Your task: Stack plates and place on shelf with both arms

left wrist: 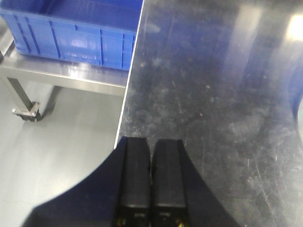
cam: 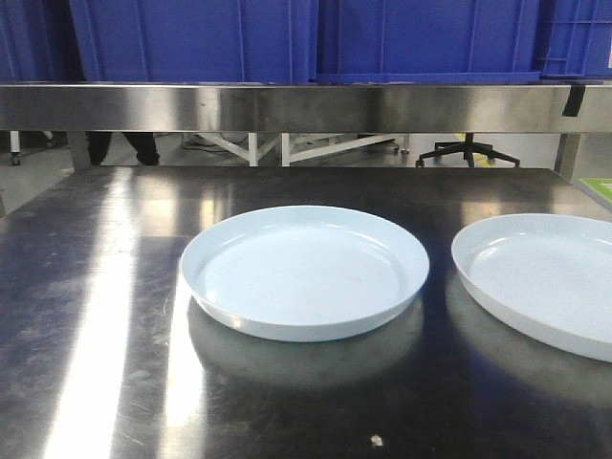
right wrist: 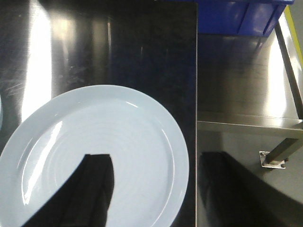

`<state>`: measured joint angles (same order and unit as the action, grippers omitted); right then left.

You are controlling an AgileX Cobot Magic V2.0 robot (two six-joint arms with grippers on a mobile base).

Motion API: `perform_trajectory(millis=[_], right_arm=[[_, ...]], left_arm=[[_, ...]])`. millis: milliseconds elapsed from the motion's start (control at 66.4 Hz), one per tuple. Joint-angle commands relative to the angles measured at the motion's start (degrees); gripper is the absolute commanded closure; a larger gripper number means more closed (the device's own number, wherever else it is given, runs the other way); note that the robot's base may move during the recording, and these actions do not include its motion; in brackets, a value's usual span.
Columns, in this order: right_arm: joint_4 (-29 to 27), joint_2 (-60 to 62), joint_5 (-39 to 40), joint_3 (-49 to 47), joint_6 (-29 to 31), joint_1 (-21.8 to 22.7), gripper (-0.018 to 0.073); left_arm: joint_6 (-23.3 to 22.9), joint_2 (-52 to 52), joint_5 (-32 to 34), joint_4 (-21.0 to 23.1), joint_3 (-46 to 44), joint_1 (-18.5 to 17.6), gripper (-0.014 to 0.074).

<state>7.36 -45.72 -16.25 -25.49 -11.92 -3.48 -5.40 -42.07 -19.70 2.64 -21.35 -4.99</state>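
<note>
Dark scratched steel tabletop (cam: 105,316) fills most of the front view, w/ bright glare streaks on its left half. Behind it runs the shelf (cam: 287,107), a brushed stainless front rail spanning the full width. Its ends are cut off by the frame, and the tiers above are hidden behind blue crates (cam: 191,38), of which only the lower walls show.

Both plates lie flat on the tabletop, rims up. They are round, so no long axis to speak of. The centre plate (cam: 304,273) shows whole, approx. mid-table. The right plate (cam: 545,282) sits near it, apart and not touching, w/ its right side cut off by the frame edge. In the right wrist view one plate lies close to the table's right edge, its lower part out of frame. A pale blue arc at the far right of the left wrist view may be a plate rim, but it is too blurred to tell.

The left gripper (left wrist: 151,151) hangs over bare tabletop near the left table edge, its two black fingers pressed together w/ nothing between them. The right gripper (right wrist: 158,163) is spread wide: one dark finger hangs over the plate, and a fainter dark shape beyond the table edge looks like the other. It grips nothing.

A small white speck (cam: 377,440) lies on the tabletop near the front edge.
</note>
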Motion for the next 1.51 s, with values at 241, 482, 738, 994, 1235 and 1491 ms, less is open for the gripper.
perform_trajectory(millis=[241, 482, 738, 994, 1235, 1491], right_arm=[[0.8, 0.1, 3.6, -2.0, 0.0, 0.2, 0.0062], [0.8, 0.1, 3.4, -2.0, 0.0, 0.2, 0.0274], [0.5, 0.1, 0.9, -2.0, 0.0, 0.2, 0.0487], [0.5, 0.1, -2.8, -2.0, 0.0, 0.2, 0.0121], [0.8, -1.2, -2.1, -2.0, 0.0, 0.2, 0.0214], [2.1, -13.6, -0.5, -6.2, 0.0, 0.2, 0.0216]], left_arm=[[-0.6, 0.3, 4.4, 0.0, -1.5, 0.2, 0.0513], [-0.6, 0.3, 4.3, 0.0, -1.5, 0.2, 0.0513], [-0.6, 0.3, 4.3, 0.0, -1.5, 0.2, 0.0513], [-0.6, 0.3, 4.3, 0.0, -1.5, 0.2, 0.0513], [-0.6, 0.3, 4.3, 0.0, -1.5, 0.2, 0.0513], [-0.6, 0.3, 4.3, 0.0, -1.5, 0.2, 0.0513]])
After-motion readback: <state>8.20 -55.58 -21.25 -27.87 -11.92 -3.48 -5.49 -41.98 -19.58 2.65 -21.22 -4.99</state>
